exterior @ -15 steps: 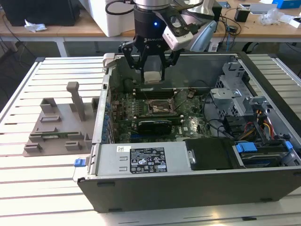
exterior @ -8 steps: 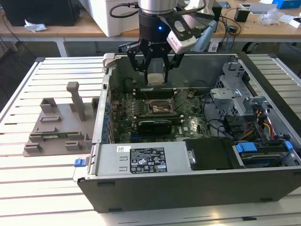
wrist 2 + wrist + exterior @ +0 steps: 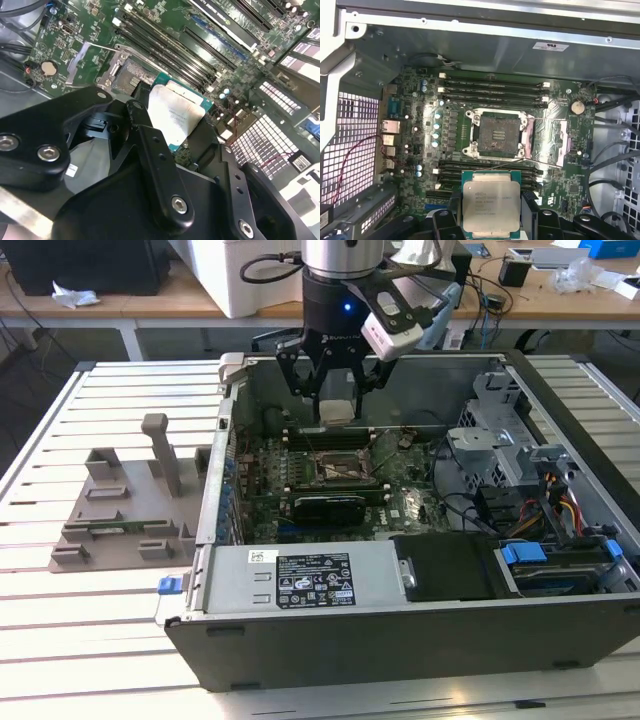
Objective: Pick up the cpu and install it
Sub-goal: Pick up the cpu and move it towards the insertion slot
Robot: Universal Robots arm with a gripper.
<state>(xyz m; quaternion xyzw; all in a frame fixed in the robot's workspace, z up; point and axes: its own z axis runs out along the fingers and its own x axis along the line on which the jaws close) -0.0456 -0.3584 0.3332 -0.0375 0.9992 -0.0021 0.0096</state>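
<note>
In the first wrist view, gripping the flat square silver-topped cpu (image 3: 491,200) with the black metal gripper (image 3: 491,220), hovering short of the open square motherboard socket (image 3: 497,132) below and ahead. Could damage that socket or seat crooked if lowered tilted or misaligned.

The cpu (image 3: 491,205) is showing a matt silvery metal lid; the gripper (image 3: 337,400) is showing smooth black links.

cpu (image 3: 491,206): 1 | socket (image 3: 497,132): 1 | computer case (image 3: 400,640): 1 | gripper (image 3: 337,398): 1
</note>
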